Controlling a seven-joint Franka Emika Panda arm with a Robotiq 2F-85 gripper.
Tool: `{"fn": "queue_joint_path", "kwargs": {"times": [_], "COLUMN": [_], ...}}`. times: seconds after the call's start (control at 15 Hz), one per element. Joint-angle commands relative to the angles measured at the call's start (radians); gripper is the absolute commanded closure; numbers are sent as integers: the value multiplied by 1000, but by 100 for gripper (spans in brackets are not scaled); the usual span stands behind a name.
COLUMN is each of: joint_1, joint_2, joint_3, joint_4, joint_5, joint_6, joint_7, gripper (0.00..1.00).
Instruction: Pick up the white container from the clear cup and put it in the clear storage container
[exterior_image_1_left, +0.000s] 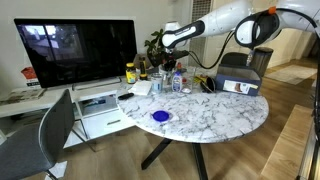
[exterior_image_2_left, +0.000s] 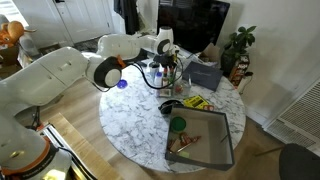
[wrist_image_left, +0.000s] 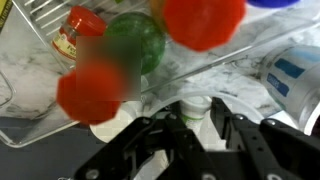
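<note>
The white container (wrist_image_left: 196, 106) stands between the fingers of the gripper (wrist_image_left: 200, 122), just beside the clear storage container (wrist_image_left: 25, 95). I cannot tell if the fingers already clamp it.

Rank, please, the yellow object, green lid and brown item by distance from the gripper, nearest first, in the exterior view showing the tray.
From the gripper:
1. Yellow object, mid-table.
2. Green lid, at the tray's corner.
3. Brown item, inside the tray.
</note>
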Motion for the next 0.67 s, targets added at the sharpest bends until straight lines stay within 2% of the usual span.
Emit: {"fn": "queue_joint_path", "kwargs": {"times": [0.0, 0.6], "joint_1": [26, 44], "joint_2": [0, -84], "joint_3": [-10, -62], "joint_4": [51, 75], "joint_5": [-12, -48], "joint_6": [-41, -196], "joint_7": [18, 43], "gripper": [89, 89]}}
